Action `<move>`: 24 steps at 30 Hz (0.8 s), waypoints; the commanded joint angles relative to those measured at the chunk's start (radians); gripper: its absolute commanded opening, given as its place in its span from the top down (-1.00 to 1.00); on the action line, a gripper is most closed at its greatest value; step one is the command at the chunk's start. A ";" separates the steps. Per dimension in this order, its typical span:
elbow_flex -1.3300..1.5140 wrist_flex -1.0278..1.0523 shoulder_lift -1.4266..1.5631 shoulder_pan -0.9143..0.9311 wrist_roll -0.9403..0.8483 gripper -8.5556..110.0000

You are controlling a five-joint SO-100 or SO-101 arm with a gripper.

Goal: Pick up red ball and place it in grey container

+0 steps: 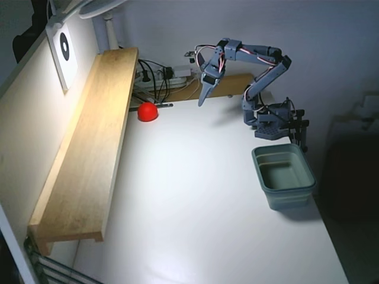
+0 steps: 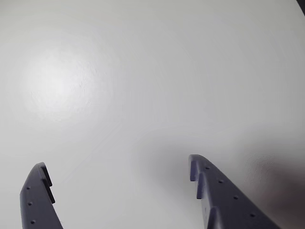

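Only the fixed view takes in the scene. At its left a long wooden shelf (image 1: 89, 148) runs along the wall; the red ball (image 1: 147, 111) lies on the white table (image 1: 195, 207) just beside the shelf's far end. Right of the ball the gripper (image 1: 202, 100) hangs above the table, apart from it. Farther right, near the table's edge, stands the grey container (image 1: 284, 176).

The wrist view shows only bare table (image 2: 152, 71) between the two fingertips (image 2: 195, 167) of the gripper (image 2: 116, 171), spread wide and empty; ball and container fall outside it. Cables behind the ball are too tangled to make out.
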 commanded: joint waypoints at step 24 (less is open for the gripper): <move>0.392 -0.489 0.035 0.000 0.002 0.21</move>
